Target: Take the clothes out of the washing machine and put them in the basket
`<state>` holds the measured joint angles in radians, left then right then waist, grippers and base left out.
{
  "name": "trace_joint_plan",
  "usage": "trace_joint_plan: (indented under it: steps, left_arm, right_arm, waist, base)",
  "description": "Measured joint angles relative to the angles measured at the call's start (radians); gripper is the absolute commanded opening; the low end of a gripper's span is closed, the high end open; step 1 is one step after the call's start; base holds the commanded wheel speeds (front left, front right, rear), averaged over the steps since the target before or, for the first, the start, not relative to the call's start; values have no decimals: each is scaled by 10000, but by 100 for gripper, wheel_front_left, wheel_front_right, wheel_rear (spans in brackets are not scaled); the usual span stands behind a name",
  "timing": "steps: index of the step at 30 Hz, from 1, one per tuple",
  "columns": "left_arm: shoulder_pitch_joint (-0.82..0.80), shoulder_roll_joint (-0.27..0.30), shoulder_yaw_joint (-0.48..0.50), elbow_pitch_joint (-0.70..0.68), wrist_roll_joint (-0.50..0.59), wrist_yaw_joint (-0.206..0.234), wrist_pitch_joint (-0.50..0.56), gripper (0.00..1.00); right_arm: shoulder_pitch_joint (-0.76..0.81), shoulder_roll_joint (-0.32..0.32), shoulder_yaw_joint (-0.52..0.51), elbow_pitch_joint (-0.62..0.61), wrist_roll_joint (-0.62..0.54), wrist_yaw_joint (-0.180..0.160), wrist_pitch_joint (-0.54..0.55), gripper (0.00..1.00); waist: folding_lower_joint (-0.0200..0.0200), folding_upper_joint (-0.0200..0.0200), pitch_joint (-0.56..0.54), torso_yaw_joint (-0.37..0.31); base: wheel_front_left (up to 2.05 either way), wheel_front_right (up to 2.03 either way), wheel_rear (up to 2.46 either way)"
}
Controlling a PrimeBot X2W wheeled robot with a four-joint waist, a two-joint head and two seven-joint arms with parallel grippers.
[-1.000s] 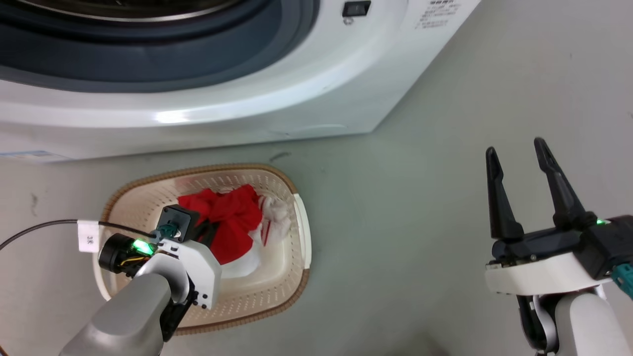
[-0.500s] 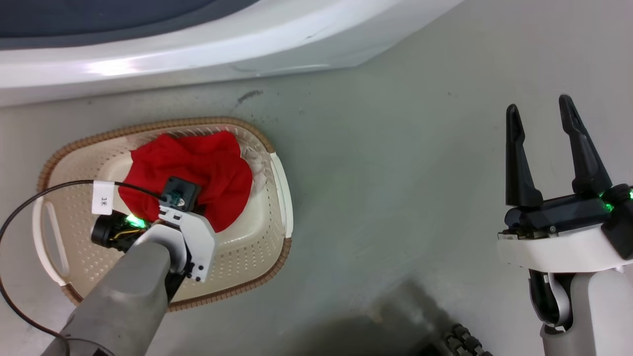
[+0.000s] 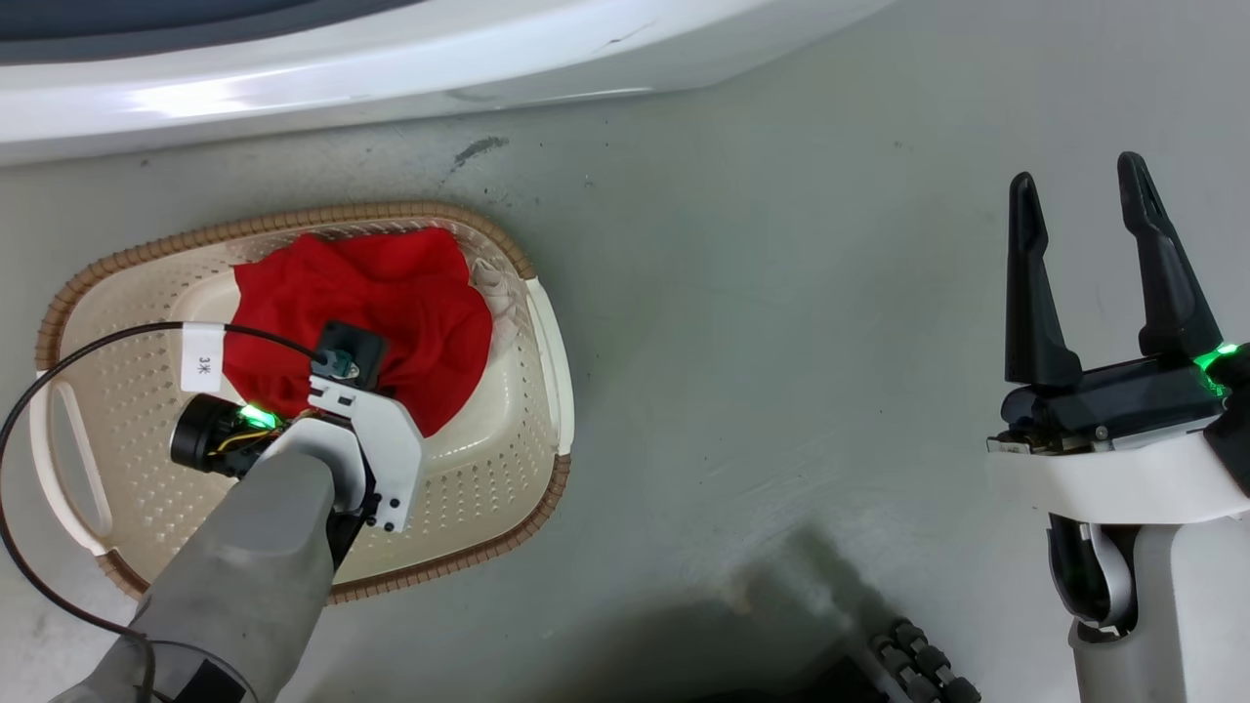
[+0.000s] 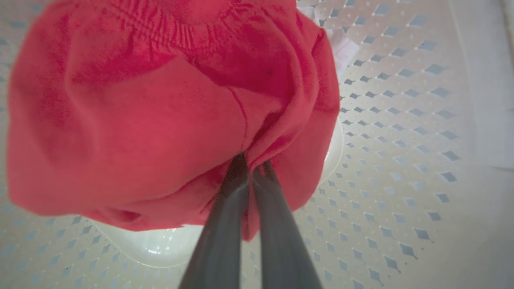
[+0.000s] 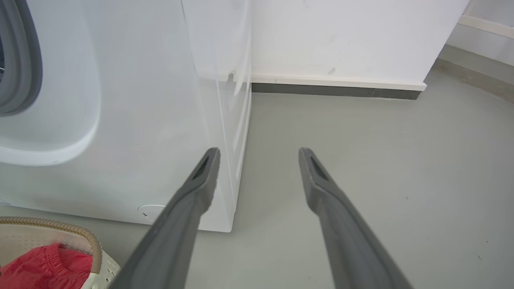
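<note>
lowering a red garment into the basket is judged the step in hand.

head view: clothes (image 3: 391,293) are seen bunched inside the basket (image 3: 420,210), toward its far end, near the washing machine (image 3: 391,68). a bit of white cloth shows at the far right of the heap. left forearm (image 3: 254,576) is hung over the basket. right gripper (image 3: 1074,186) is held well apart over bare floor (image 3: 781,342), fingers spread wide, nothing between them.

left wrist view: left gripper (image 4: 251,162) is seen with fingers nearly together, pinched on a fold of the red cloth. perforated basket wall is seen behind and beside the cloth.

right wrist view: a corner of the washing machine, the basket rim and some red cloth are noted at lower left.

advice: the left fingers should be parted fully before the arm is raised. the lift is best taken straight up, so that no fold is dragged back over the rim.
</note>
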<state>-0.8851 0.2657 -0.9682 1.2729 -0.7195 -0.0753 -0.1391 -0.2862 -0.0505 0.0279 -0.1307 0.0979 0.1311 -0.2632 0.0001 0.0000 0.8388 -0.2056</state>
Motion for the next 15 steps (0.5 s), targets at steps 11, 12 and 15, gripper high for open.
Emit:
trace_joint_plan:
  steps: [11, 12, 15]
  left_arm:
    - [566, -274, 88, 75, -221, -25, -940, 100]
    - [616, -293, 171, 44, -267, -36, -1041, 100]
    - [907, -290, 706, -884, -339, 171, -1208, 100]
  right_arm:
    - [422, 2, 8, 357, -21, 0, 0, 100]
    - [497, 2, -17, 405, -31, 0, 0, 100]
    - [915, 2, -153, 629, -169, 0, 0, 100]
  waist:
    - [-1, 0, -1266, 164]
    - [-1, 0, -1436, 191]
    - [-2, 0, -2353, 365]
  base:
    - [0, 0, 0]
    - [0, 0, 0]
    - [0, 0, 0]
